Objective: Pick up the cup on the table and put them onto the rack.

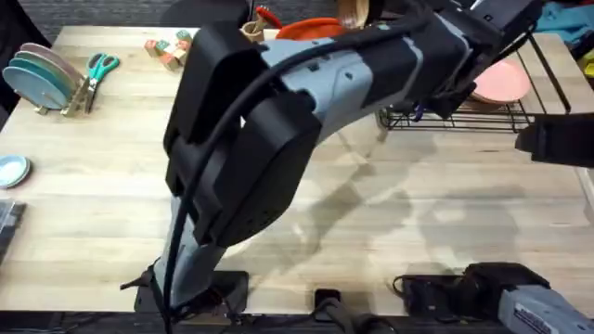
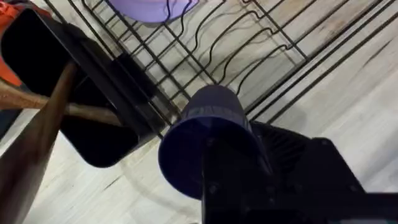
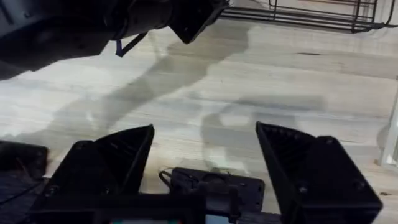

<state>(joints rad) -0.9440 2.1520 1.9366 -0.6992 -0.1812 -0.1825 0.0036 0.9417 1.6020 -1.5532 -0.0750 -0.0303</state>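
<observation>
Left wrist view: left tool (image 2: pixel 249 168) clamped on the dark navy cup (image 2: pixel 208 140), held tilted, mouth toward the camera, at the edge of the black wire rack (image 2: pixel 249 43), beside the black utensil holder (image 2: pixel 68 93). Purple plate (image 2: pixel 152 7) stands in the rack. Right wrist view: right tool (image 3: pixel 205 158) fingers apart, nothing between, over bare desk (image 3: pixel 280 81).

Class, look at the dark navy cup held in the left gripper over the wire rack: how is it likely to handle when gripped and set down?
The navy cup looks like smooth plastic, so it is probably light and might slip in the left gripper. It appears rigid, holding its round shape. Set on the rack, its round body could roll or tip between the wires.
</observation>
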